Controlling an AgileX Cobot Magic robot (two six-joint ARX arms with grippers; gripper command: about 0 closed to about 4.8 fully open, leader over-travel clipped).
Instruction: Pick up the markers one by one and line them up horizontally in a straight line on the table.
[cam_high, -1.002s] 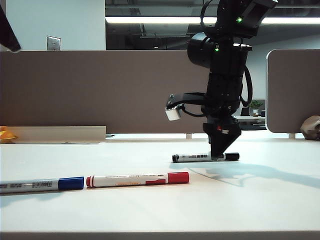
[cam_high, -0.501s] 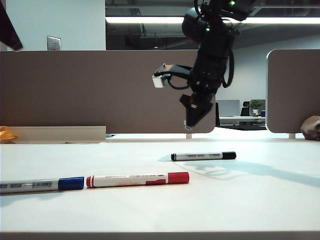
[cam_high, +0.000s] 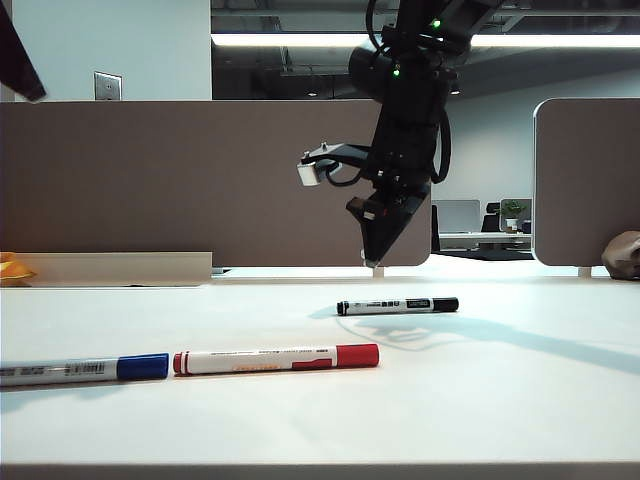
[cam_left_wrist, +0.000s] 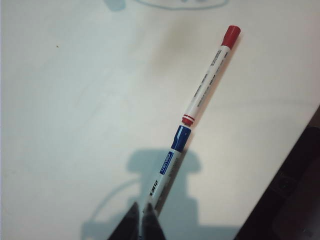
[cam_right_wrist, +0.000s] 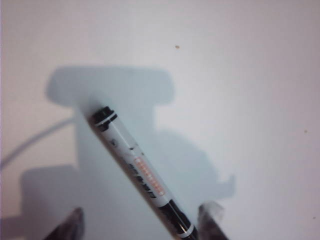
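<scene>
Right gripper (cam_high: 374, 262) hangs open above the black marker (cam_high: 398, 305); left gripper (cam_left_wrist: 141, 220) shut. Next: align it beside the red marker (cam_high: 276, 358).

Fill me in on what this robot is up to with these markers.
It is lining up three markers on the table. The blue marker and red marker lie end to end near the front. The black marker lies further back, out of line with them. The right gripper hangs open above the black marker, holding nothing. The left gripper is shut, with its tips over the blue marker's barrel.
</scene>
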